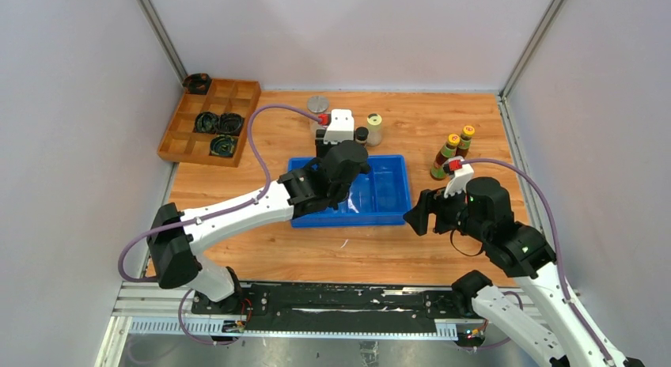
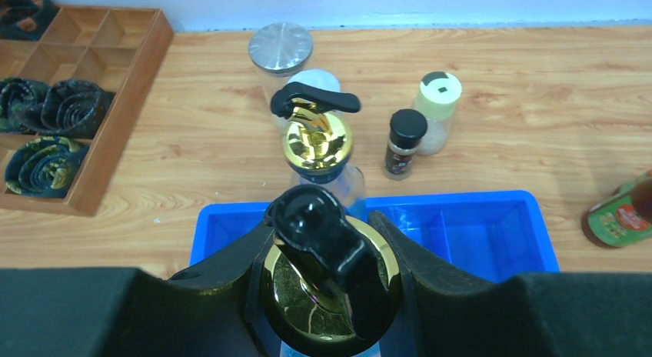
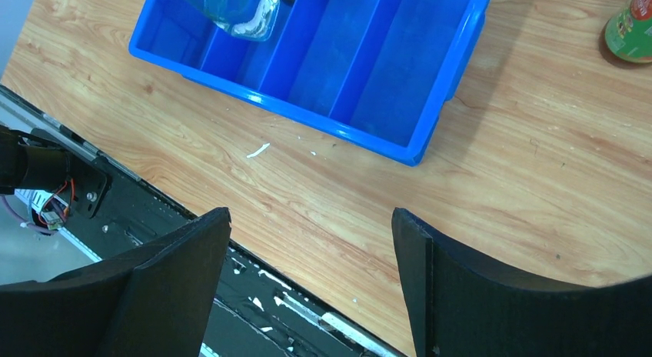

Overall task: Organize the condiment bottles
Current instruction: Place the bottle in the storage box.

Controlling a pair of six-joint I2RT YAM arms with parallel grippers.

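Observation:
My left gripper (image 2: 327,245) is shut on the gold collar of a clear gold-spouted bottle (image 2: 330,295), held over the left end of the blue bin (image 2: 469,207). The bottle's clear base (image 3: 238,11) shows in the bin's second compartment from the left; whether it rests on the floor I cannot tell. Behind the bin stand a second gold-spouted bottle (image 2: 315,141), a silver-lidded jar (image 2: 281,48), a cream-lidded jar (image 2: 438,111) and a small black-capped bottle (image 2: 404,141). Two yellow-capped sauce bottles (image 1: 447,155) stand right of the bin. My right gripper (image 3: 311,241) is open and empty over the table's near edge.
A wooden divided tray (image 1: 241,90) holding black coiled rings (image 1: 217,123) sits at the back left. The blue bin (image 1: 388,201) lies mid-table with its right compartments bare. The arms' black base rail (image 1: 316,300) runs along the near edge.

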